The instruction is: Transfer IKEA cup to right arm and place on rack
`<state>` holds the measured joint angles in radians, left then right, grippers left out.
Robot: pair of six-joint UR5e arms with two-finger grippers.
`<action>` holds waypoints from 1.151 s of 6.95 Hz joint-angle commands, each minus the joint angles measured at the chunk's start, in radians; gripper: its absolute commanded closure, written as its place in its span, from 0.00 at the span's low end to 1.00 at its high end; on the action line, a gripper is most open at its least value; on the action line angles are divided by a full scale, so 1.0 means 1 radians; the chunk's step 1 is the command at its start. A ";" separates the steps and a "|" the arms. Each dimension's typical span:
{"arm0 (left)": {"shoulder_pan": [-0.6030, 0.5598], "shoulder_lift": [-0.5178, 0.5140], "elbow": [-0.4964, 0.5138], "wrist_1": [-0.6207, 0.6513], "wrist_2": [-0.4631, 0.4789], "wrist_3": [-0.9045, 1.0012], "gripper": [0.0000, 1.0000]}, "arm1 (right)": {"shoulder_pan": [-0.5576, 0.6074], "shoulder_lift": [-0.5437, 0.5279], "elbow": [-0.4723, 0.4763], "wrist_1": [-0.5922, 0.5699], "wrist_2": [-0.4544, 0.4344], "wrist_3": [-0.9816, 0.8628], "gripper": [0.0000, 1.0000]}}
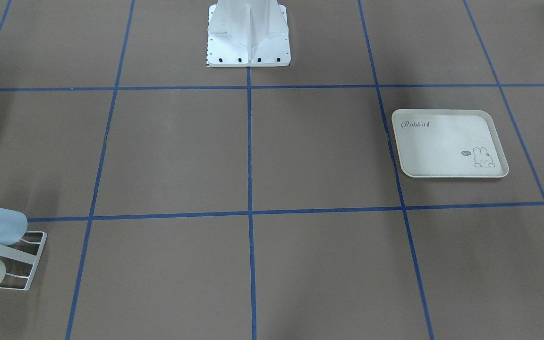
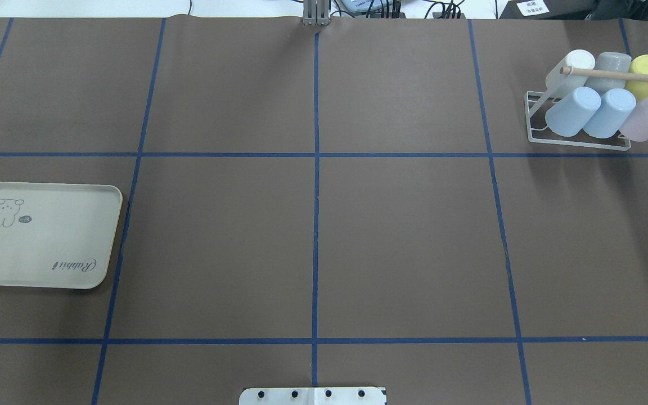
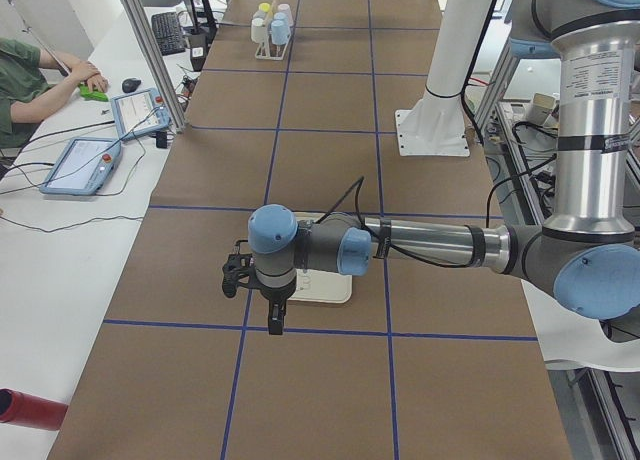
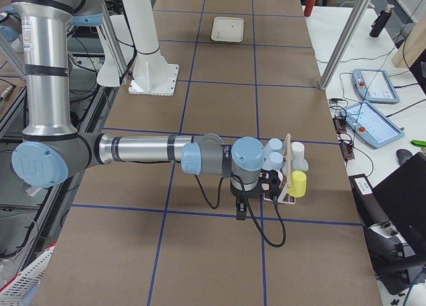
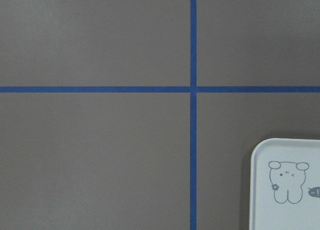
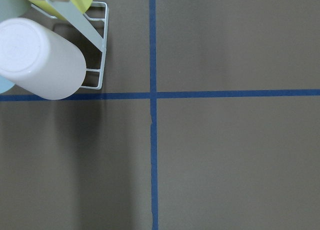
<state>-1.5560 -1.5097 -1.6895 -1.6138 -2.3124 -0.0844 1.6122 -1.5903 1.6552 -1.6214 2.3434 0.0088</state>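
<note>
A wide stretch of brown table (image 2: 414, 236), crossed by blue tape lines, is spread between the left gripper (image 3: 274, 326) and the right gripper (image 4: 240, 213). Both are held above it, pointed down. Whether either is open cannot be told, but neither holds anything. The cream tray (image 2: 48, 242) is seen just beside the left gripper. The rack (image 2: 580, 144) is set just beside the right gripper, close to the table's edge, and six tilted cups (image 2: 608, 109) are seated on it.
</note>
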 commanded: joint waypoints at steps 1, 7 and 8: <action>0.001 -0.001 0.002 0.000 -0.001 0.000 0.00 | 0.000 0.001 0.000 0.000 0.001 0.002 0.00; 0.001 -0.004 0.019 -0.002 -0.001 0.000 0.00 | 0.000 0.003 0.001 0.000 0.002 0.007 0.00; 0.001 -0.004 0.020 -0.002 -0.001 0.000 0.00 | 0.000 0.003 0.000 0.000 0.002 0.007 0.00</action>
<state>-1.5554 -1.5140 -1.6701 -1.6153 -2.3134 -0.0844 1.6122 -1.5877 1.6557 -1.6214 2.3449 0.0153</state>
